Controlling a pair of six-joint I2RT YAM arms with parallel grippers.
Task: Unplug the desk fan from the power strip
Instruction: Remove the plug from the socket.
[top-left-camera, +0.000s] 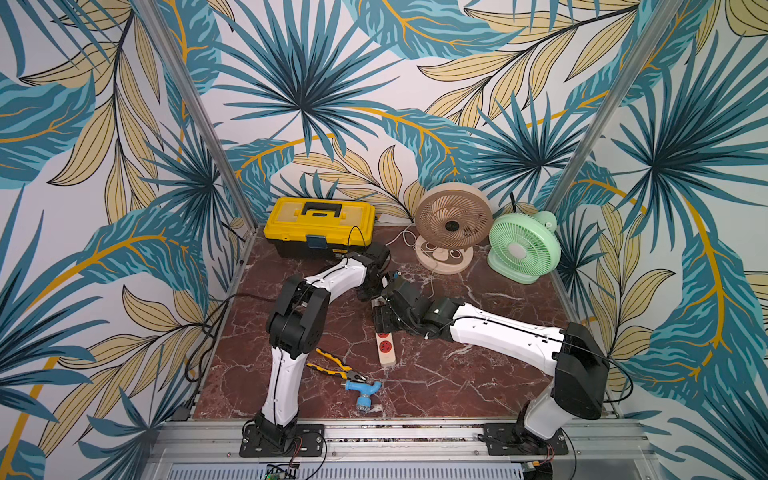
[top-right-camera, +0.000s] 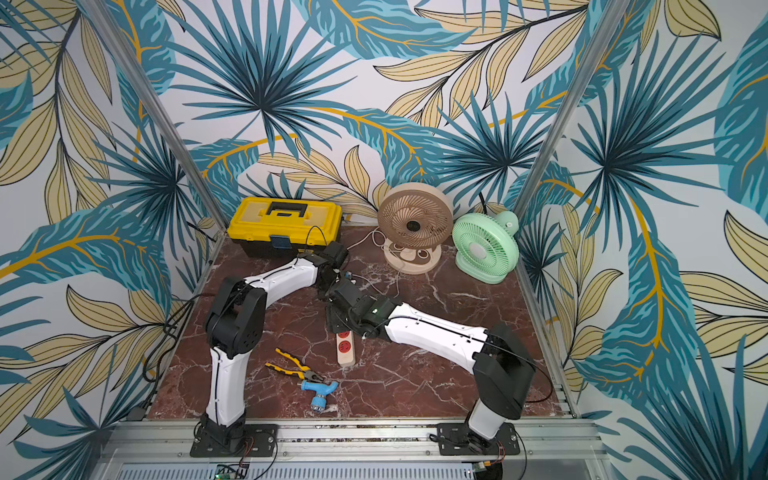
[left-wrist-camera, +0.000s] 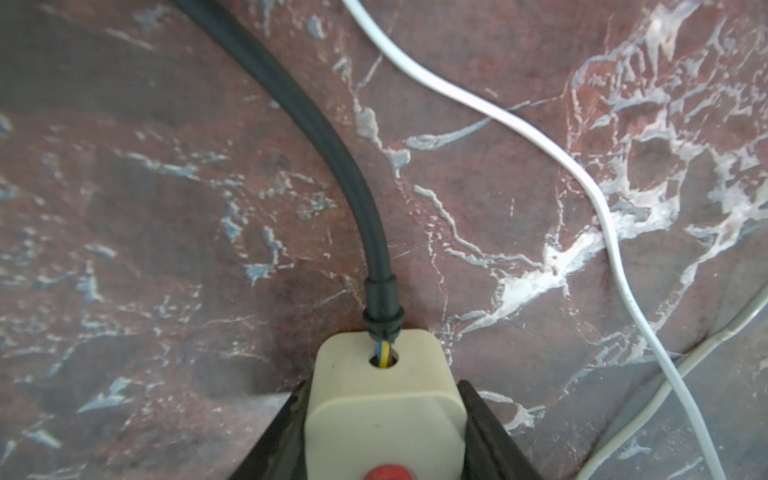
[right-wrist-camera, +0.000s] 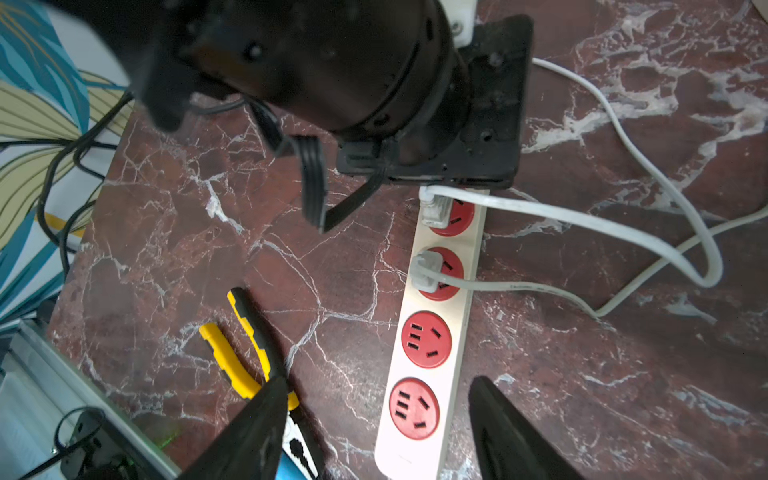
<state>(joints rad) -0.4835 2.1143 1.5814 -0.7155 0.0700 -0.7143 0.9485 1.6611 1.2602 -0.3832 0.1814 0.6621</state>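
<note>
Clamping the cord end of the power strip (right-wrist-camera: 432, 332), the left end effector (left-wrist-camera: 382, 395) has its two dark fingers pressed against the cream housing on either side, right where the dark cord (left-wrist-camera: 332, 145) enters. The strip lies flat near the middle of the table (top-left-camera: 457, 374), running lengthwise toward the front edge. The right end effector (right-wrist-camera: 378, 384) is released: its fingers stand apart above the strip's free end, one on each side, touching nothing that can be seen.

Two white plugs (right-wrist-camera: 426, 270) sit in the two red sockets nearest the cord end, and the two sockets (right-wrist-camera: 427, 338) toward the front edge are free. White cables (right-wrist-camera: 623, 232) loop away from the plugs across the marble; which one runs to which fan cannot be told.

At the back edge stand a beige desk fan (top-left-camera: 453, 226) and, just beside it toward the back right corner, a green desk fan (top-left-camera: 524, 247). A yellow toolbox (top-left-camera: 320, 226) sits at the back left corner. Yellow-handled pliers (top-left-camera: 336, 365) and a blue fitting (top-left-camera: 363, 390) lie near the front edge, left of the strip.
</note>
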